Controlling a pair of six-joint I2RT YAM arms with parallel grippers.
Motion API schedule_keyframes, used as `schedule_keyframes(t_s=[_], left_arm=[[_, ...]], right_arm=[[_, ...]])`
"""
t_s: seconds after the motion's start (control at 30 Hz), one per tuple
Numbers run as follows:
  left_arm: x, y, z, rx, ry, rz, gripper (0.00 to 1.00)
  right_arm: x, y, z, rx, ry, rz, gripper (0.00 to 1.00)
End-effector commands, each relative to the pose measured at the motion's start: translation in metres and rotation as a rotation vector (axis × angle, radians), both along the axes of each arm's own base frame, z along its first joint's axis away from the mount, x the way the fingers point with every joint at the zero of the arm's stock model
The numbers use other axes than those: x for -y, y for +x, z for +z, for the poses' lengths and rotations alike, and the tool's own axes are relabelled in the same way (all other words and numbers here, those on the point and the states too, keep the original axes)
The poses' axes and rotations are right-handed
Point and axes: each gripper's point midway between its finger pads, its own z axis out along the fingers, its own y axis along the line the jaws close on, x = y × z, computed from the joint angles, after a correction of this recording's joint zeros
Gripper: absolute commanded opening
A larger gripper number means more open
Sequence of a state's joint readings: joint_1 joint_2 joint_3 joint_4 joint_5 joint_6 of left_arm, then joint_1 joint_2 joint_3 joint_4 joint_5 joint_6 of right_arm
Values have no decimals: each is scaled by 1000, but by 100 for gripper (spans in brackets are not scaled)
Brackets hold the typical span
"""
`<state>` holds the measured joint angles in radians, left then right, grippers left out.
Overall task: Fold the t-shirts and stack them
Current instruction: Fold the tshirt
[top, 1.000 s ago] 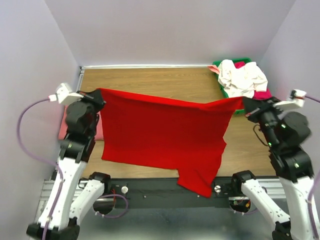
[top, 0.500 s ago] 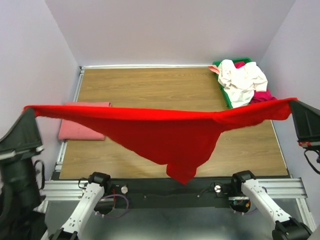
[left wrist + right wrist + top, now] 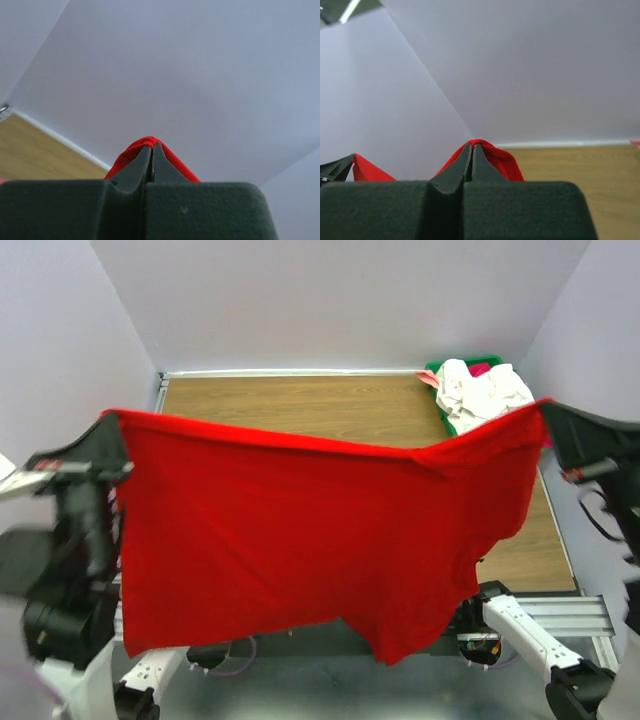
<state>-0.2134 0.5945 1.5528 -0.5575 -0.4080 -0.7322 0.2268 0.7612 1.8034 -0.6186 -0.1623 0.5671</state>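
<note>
The bright red t-shirt (image 3: 300, 530) hangs spread wide in the air between my two grippers, high above the table, its lower edge drooping toward the front. My left gripper (image 3: 112, 432) is shut on its left top corner; the cloth (image 3: 150, 142) bulges over the closed tips (image 3: 152, 150). My right gripper (image 3: 545, 420) is shut on the right top corner (image 3: 492, 155), tips closed (image 3: 472, 150). The white t-shirt (image 3: 480, 390) lies crumpled at the back right with a bit of magenta cloth (image 3: 482, 367). The salmon-pink folded shirt is hidden behind the red one.
The green plastic tray (image 3: 437, 370) holds the crumpled shirts in the back right corner. The wooden table (image 3: 300, 400) shows beyond the hanging shirt. Purple walls close in on the left, back and right.
Both arms have lifted the red shirt higher into the air. It now hangs as a wide curtain and covers the salmon-pink shirt from view.
</note>
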Motion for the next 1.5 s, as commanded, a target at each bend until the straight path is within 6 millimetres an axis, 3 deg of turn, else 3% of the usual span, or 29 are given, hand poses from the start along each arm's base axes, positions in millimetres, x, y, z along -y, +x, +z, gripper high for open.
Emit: schedule_keyframes(t_s=[0.0, 0.07, 0.1, 0.13, 0.17, 0.2, 0.23, 0.3, 0.33, 0.4, 0.43, 0.47, 0.57, 0.6, 0.67, 0.7, 0.77, 0.8, 0.83, 0.87, 0.9, 0.93, 1.0, 1.03, 1.1, 1.17, 1.33, 1.4, 1.47], left_arm=[[-2, 85, -79, -254, 1, 112, 0], [5, 117, -106, -308, 3, 115, 0], [9, 137, -133, -349, 2, 112, 0], [13, 154, -153, -392, 7, 113, 0], [14, 165, -168, -417, 5, 122, 0], [17, 177, -199, -473, 16, 125, 0], [20, 196, -216, -501, 22, 129, 0], [23, 214, -247, -561, 40, 139, 0], [25, 231, -275, -617, 60, 146, 0], [29, 249, -299, -668, 83, 150, 0], [32, 266, -325, -729, 104, 154, 0], [34, 275, -336, -755, 120, 152, 0], [41, 312, -369, -848, 170, 152, 0], [45, 331, -383, -884, 184, 156, 0], [49, 348, -396, -913, 200, 148, 0], [51, 364, -409, -941, 213, 148, 0], [55, 380, -420, -957, 222, 135, 0], [56, 392, -413, -942, 219, 137, 0], [57, 399, -431, -976, 231, 135, 0], [57, 404, -435, -983, 235, 133, 0], [58, 415, -428, -965, 232, 136, 0], [58, 419, -441, -988, 242, 137, 0], [56, 430, -437, -977, 248, 143, 0], [55, 434, -447, -996, 254, 144, 0], [54, 443, -444, -990, 254, 144, 0], [54, 446, -455, -1014, 269, 135, 0], [48, 443, -458, -1027, 274, 146, 0], [46, 434, -463, -1045, 278, 149, 0], [44, 429, -455, -1030, 272, 148, 0]], right_arm=[[0, 90, -69, -234, -49, -115, 1], [3, 116, -92, -282, -51, -165, 1], [10, 140, -128, -369, -61, -230, 1], [13, 150, -143, -400, -59, -258, 1], [14, 165, -174, -454, -64, -282, 1], [19, 174, -187, -476, -62, -324, 1], [22, 182, -203, -501, -63, -351, 1], [26, 197, -223, -525, -56, -393, 1], [29, 210, -255, -591, -83, -430, 1], [32, 224, -275, -615, -88, -466, 1], [32, 231, -288, -637, -100, -475, 1], [30, 244, -308, -671, -120, -482, 1], [28, 273, -343, -736, -161, -510, 0], [29, 280, -349, -749, -177, -519, 1], [27, 296, -354, -754, -190, -530, 0], [28, 307, -370, -786, -209, -551, 0], [27, 322, -381, -801, -224, -561, 0], [25, 335, -391, -820, -251, -565, 1], [25, 341, -397, -832, -261, -569, 0], [24, 347, -400, -837, -267, -569, 0], [23, 355, -401, -839, -276, -571, 0], [23, 361, -413, -862, -289, -577, 0], [25, 371, -417, -869, -286, -590, 1], [26, 375, -429, -890, -297, -600, 0], [27, 381, -432, -895, -299, -609, 0], [27, 386, -441, -910, -305, -609, 0], [24, 380, -442, -916, -305, -582, 0], [25, 368, -435, -911, -288, -579, 0], [23, 357, -432, -911, -275, -556, 0]])
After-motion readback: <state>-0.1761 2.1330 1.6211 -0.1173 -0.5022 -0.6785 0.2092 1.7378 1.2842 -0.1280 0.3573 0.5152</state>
